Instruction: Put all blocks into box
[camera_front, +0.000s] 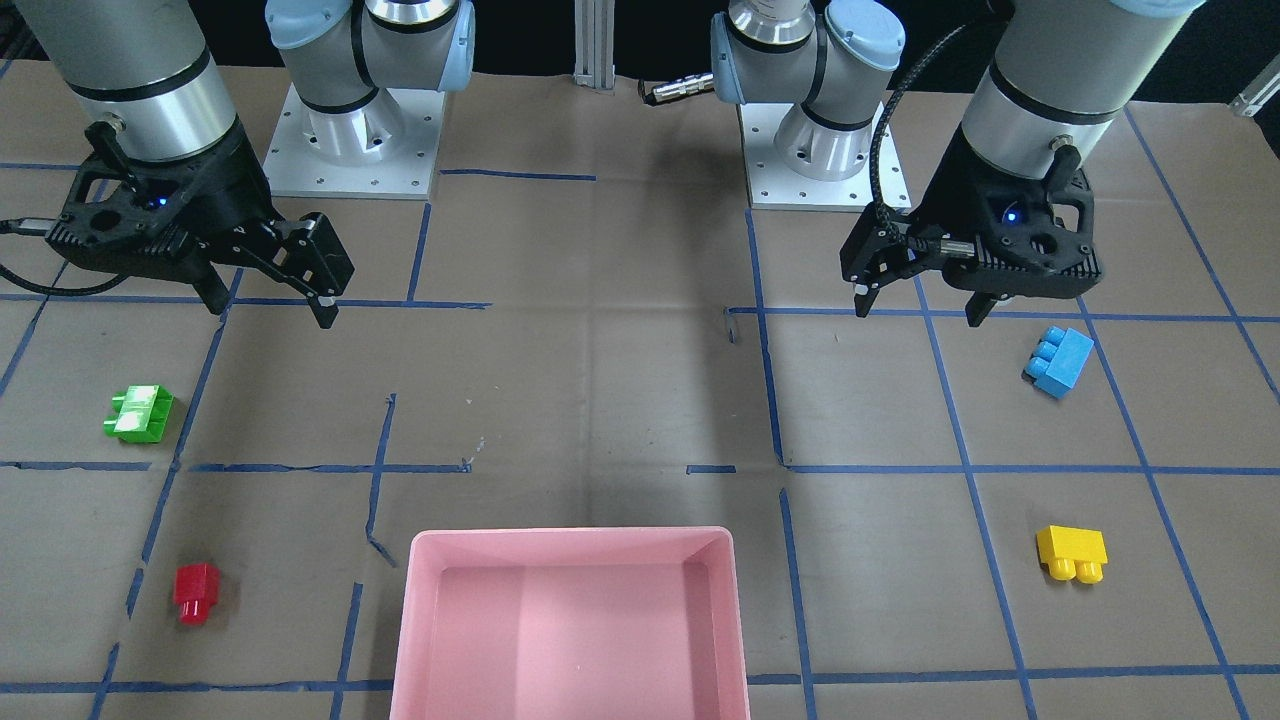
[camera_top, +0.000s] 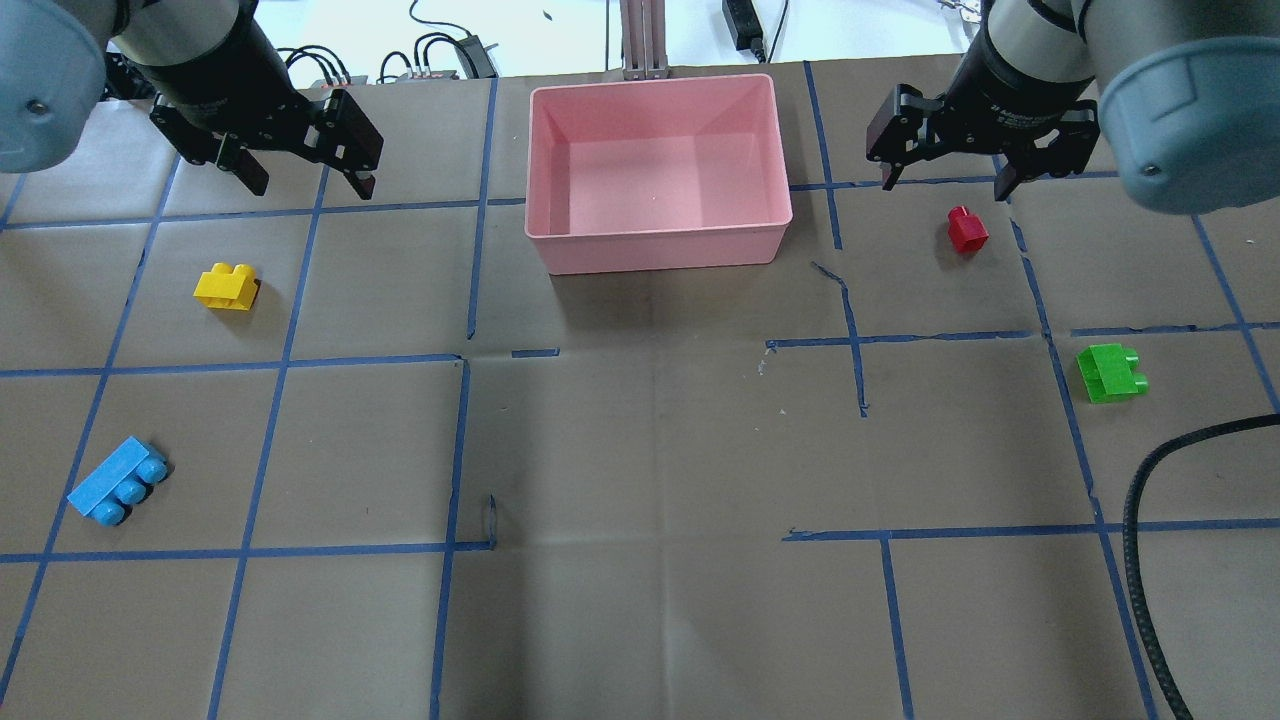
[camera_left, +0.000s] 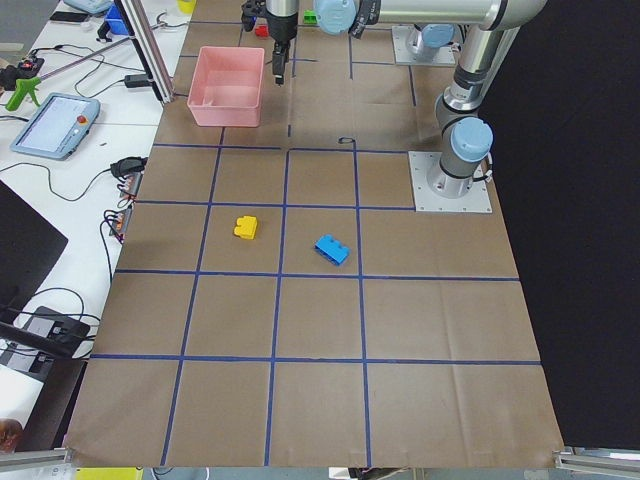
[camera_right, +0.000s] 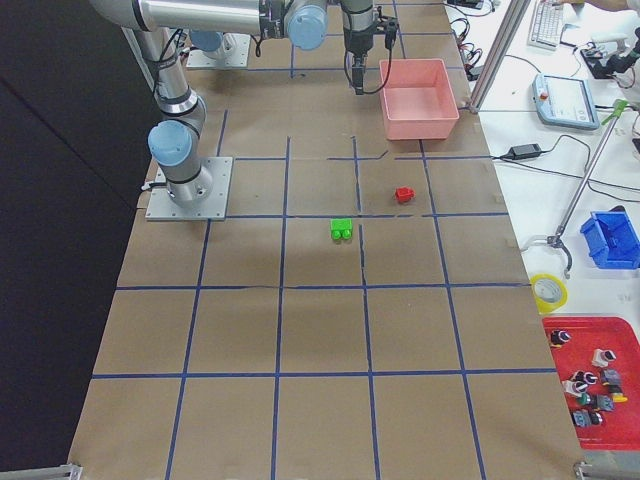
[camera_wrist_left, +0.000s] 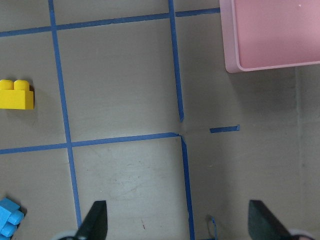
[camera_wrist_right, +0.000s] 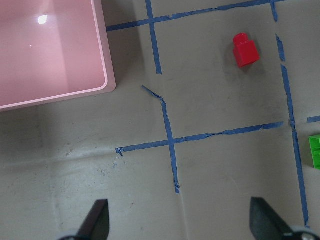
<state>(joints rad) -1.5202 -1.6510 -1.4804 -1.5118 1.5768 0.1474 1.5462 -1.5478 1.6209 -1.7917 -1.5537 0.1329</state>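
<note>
The pink box (camera_top: 660, 245) stands at the table's far middle and holds nothing. The yellow brick (camera_top: 226, 287) and the blue brick (camera_top: 118, 482) lie on the left side. The red brick (camera_top: 967, 229) and the green brick (camera_top: 1110, 373) lie on the right side. My left gripper (camera_top: 310, 188) is open and empty, raised above the table left of the box, on the near side of the yellow brick. My right gripper (camera_top: 945, 185) is open and empty, raised right of the box, on the near side of the red brick. The left wrist view shows the box corner (camera_wrist_left: 265, 40) and the yellow brick (camera_wrist_left: 16, 94).
Brown paper with a blue tape grid covers the table. A black cable (camera_top: 1140, 520) hangs over the near right side. The two arm bases (camera_front: 350, 140) (camera_front: 830, 150) are bolted at the robot's edge. An aluminium post (camera_top: 640, 40) stands behind the box.
</note>
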